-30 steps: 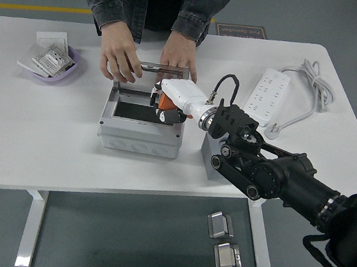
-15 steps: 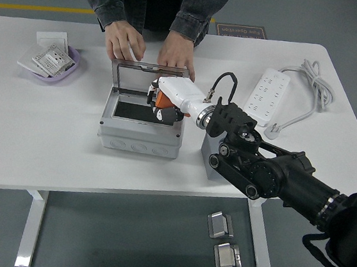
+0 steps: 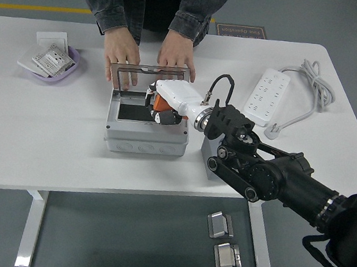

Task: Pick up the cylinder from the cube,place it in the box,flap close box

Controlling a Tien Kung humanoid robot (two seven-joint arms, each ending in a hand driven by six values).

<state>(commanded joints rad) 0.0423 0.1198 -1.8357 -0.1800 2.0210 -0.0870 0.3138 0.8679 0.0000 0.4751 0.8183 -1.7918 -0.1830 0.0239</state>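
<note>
The grey box [image 3: 145, 141] sits mid-table with its lid [image 3: 148, 72] standing up at the back. A person's two hands [image 3: 125, 49] are behind the lid. My right hand [image 3: 160, 111], in a white shell, reaches in from the right over the box's open right side. Its fingers are curled around an orange cylinder [image 3: 163, 103], held just inside the opening above the dark floor [image 3: 131, 113]. The grey cube [image 3: 209, 155] stands right of the box, mostly hidden behind my forearm. My left arm is out of view.
A purple bowl [image 3: 70, 68] with grey plates sits at the far left. A white power strip [image 3: 265, 95] and its cable [image 3: 313, 81] lie at the right. Metal blocks [image 3: 221, 226] lie on the floor below the table's front edge.
The person's right hand moved down behind the lid. The box shifted slightly right. My right hand edged left, deeper over the opening.
</note>
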